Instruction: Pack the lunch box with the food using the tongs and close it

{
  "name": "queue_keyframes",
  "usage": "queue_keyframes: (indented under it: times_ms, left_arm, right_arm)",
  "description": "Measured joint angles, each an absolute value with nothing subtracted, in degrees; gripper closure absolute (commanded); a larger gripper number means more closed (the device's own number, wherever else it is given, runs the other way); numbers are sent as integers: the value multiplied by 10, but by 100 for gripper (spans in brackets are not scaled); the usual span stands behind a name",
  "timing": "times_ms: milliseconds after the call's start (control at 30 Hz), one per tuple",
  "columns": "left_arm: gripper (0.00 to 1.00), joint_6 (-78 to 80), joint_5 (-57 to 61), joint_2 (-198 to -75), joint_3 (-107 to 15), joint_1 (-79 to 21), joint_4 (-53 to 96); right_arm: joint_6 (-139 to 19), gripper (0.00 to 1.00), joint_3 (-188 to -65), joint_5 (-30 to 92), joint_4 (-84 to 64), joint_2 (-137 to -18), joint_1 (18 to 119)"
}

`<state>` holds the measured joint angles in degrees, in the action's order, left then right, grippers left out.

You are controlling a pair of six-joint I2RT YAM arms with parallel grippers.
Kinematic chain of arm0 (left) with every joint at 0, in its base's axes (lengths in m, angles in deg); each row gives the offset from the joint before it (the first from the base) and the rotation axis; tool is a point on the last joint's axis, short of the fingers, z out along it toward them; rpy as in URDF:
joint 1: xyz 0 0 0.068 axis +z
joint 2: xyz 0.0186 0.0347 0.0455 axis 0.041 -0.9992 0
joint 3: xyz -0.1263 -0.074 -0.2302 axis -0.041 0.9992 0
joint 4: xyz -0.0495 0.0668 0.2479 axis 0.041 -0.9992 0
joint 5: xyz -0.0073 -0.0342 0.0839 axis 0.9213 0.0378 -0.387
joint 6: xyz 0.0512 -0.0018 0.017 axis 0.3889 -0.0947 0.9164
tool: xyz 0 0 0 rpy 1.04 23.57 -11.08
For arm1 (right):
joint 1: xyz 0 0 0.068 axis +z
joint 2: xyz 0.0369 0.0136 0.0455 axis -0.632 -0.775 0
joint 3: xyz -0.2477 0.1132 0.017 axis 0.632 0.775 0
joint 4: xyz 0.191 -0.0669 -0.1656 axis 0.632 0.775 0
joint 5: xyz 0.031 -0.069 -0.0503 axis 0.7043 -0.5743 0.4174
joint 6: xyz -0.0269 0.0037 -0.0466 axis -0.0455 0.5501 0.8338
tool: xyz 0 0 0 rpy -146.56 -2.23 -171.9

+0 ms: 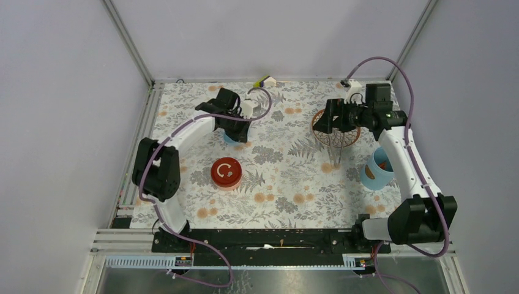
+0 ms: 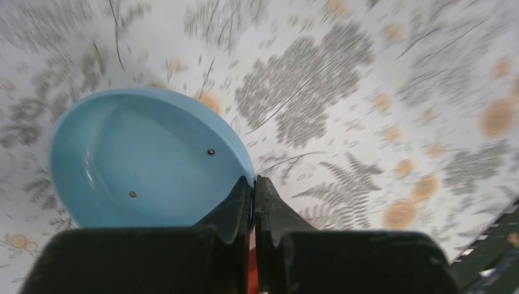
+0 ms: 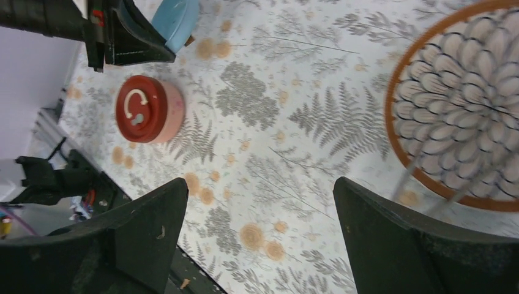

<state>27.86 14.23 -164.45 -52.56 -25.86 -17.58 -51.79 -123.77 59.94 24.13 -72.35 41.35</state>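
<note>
Now, at the far-left part of the surface (image 1: 281, 184), our left hand (image 2: 252, 180) is clenched tight on the rim of the light-blue disc (image 2: 147, 159), a thin pinch right at its edge. Moving right, the salmon-pink bowl (image 1: 226, 174) stands toward the near left, capped by a red lid (image 3: 136, 107) and well apart from the disc. Food? We see some orange food in the light-blue shell, and we cannot tell whether more sits under that lid. Further right, the tongs (image 1: 333, 153) lie across the near rim of the patterned dish (image 3: 392, 116). Our right hand (image 3: 257, 184) hovers above them, fingers spread wide, grasping nothing. By the right edge stands the light-blue shell (image 1: 370, 177), well apart from the bowl. We judge this is the closing stage, with the disc the piece in hand. The next move calls for lifting it cleanly without letting it slip from that narrow grip. Bowl and shell are not yet together, so the stacking order matters.
</note>
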Motion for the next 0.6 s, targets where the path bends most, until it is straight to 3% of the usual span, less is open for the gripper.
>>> queue_keyframes:
  times_ms: [367, 600]
  left_arm:
    - [100, 86, 328, -1469, -577, -253, -60]
    - [100, -157, 453, -1448, -555, -233, 134]
  right_arm:
    - [-675, 10, -1231, 695, 56, -750, 442]
    - [-665, 25, -1255, 743, -34, -760, 463]
